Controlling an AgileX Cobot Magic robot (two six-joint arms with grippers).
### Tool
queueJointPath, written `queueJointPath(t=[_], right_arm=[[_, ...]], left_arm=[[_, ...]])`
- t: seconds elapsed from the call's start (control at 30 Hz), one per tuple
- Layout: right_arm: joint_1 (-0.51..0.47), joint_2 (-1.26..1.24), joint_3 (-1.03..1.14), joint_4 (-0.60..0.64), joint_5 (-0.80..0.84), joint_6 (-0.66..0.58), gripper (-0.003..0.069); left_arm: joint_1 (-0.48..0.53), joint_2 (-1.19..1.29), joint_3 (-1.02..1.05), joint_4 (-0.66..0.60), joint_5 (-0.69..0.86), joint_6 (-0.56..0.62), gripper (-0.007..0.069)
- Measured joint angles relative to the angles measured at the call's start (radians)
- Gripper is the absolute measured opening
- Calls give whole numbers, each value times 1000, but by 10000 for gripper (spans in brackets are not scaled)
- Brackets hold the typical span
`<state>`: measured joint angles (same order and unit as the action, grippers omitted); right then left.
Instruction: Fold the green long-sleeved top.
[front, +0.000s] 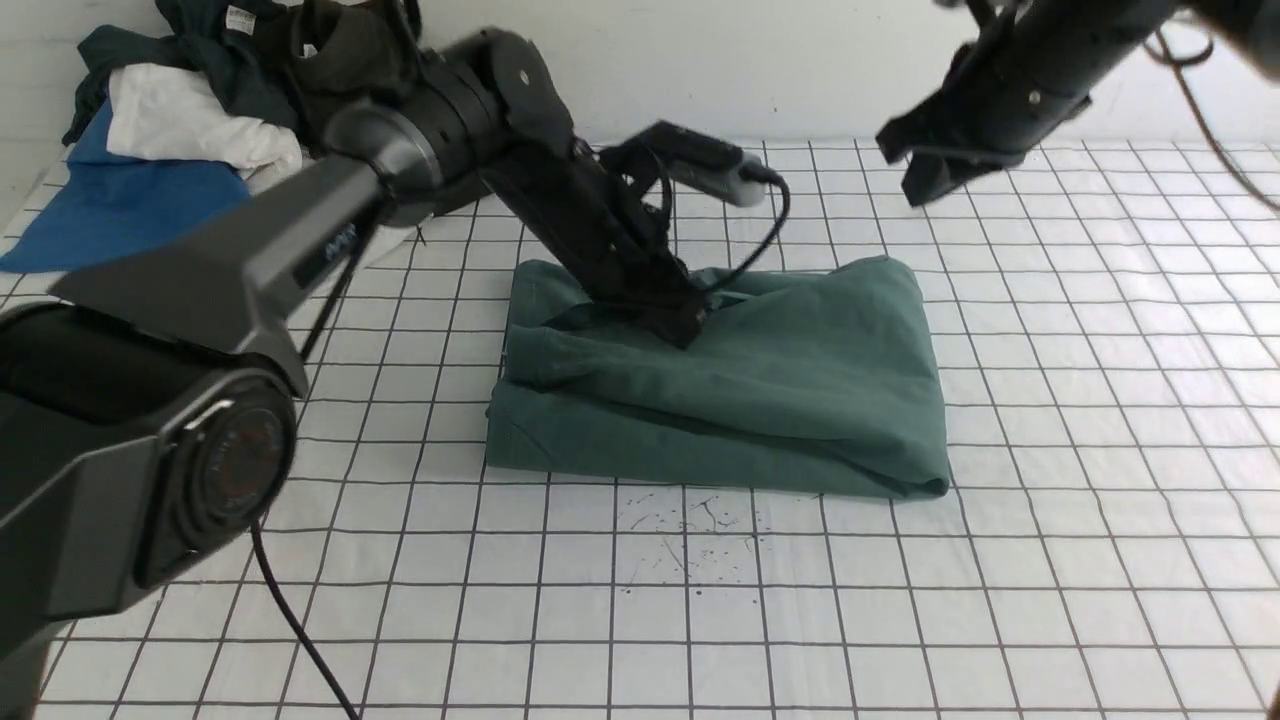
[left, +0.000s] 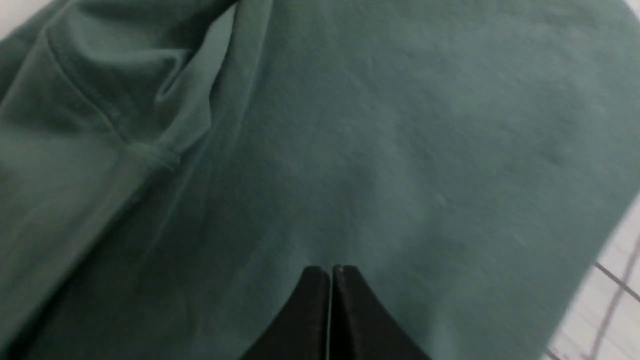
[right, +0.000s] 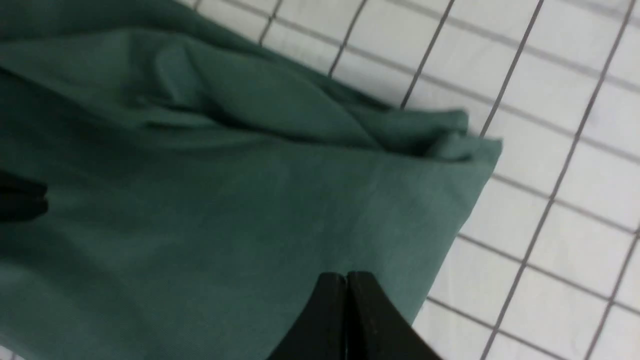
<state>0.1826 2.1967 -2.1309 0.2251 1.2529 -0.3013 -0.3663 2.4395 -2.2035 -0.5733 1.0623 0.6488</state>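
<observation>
Green long-sleeved top (front: 790, 390) lies mid-table on the gridded cloth (front: 1100, 420), already gathered into a thick, rough rectangle.

Front view: the bundle's long axis runs left to right across the table. The left gripper (front: 686, 326) is a little above the bundle's upper surface, near its far edge and a little left of centre, tips just clear of the fabric. The right gripper (front: 915, 175) stands high, beyond the bundle's far right corner and well apart from it. A pile of other clothes (front: 170, 130) sits at the far left corner, apart from the work.

Left wrist view: the jaws are pressed together with no fabric seen between them; cloth fills nearly the whole picture, with a seamed fold off to one side.

Right wrist view: these jaws are likewise clenched and empty, looking down on one corner of the bundle, where loose layers bunch at the edge.

Judgement: the fold appears near complete. The left arm is the nearer one, with fabric directly beneath its tips and the bulk of the bundle stretching toward the right arm's side. Any tidying of the far right corner would fall to the right arm, which must first descend.
</observation>
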Motion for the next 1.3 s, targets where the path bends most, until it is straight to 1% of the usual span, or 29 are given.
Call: queueJointPath(t=[0.07, 0.2, 0.23, 0.4, 0.47, 0.53, 0.67, 0.77, 0.8, 0.87, 0.97, 1.0, 1.1, 1.23, 1.3], right_arm=[[0, 12, 22, 5, 0, -2, -11], [0, 40, 50, 29, -1, -7, -13], [0, 40, 50, 31, -1, -7, -13], [0, 40, 50, 52, -4, -7, -15], [0, 40, 50, 53, -6, -7, -15], [0, 40, 50, 54, -19, -8, -15], [0, 46, 50, 58, -33, -8, -15], [0, 66, 50, 71, -45, -8, -15], [0, 68, 50, 71, -46, -8, -15], [0, 79, 50, 75, -54, -8, -15], [0, 80, 51, 78, -69, -8, -15], [0, 80, 51, 78, -71, -8, -15], [0, 80, 52, 79, -86, -11, -15], [0, 80, 52, 96, -82, -28, -15], [0, 80, 52, 103, -73, -33, -15]], left_arm=[[-2, 20, 0, -7, -33, 0, -8], [6, 79, 0, -56, -171, -23, -8], [7, 80, 0, -60, -176, -24, -8], [69, 83, 0, -194, -311, -38, -8], [91, 83, 0, -216, -331, -38, -8], [136, 83, 0, -243, -359, -34, -8], [193, 83, 0, -254, -354, -31, -8], [233, 82, 0, -275, -292, -30, -8], [234, 81, 0, -276, -287, -29, -8], [243, 66, 1, -281, -222, -2, -8], [230, 21, 1, -288, -153, 73, -8], [229, 18, 1, -289, -150, 79, -8], [186, -27, 0, -310, -152, 162, -8], [155, -20, -2, -313, -165, 181, -8], [151, -4, -2, -296, -158, 181, -8]])
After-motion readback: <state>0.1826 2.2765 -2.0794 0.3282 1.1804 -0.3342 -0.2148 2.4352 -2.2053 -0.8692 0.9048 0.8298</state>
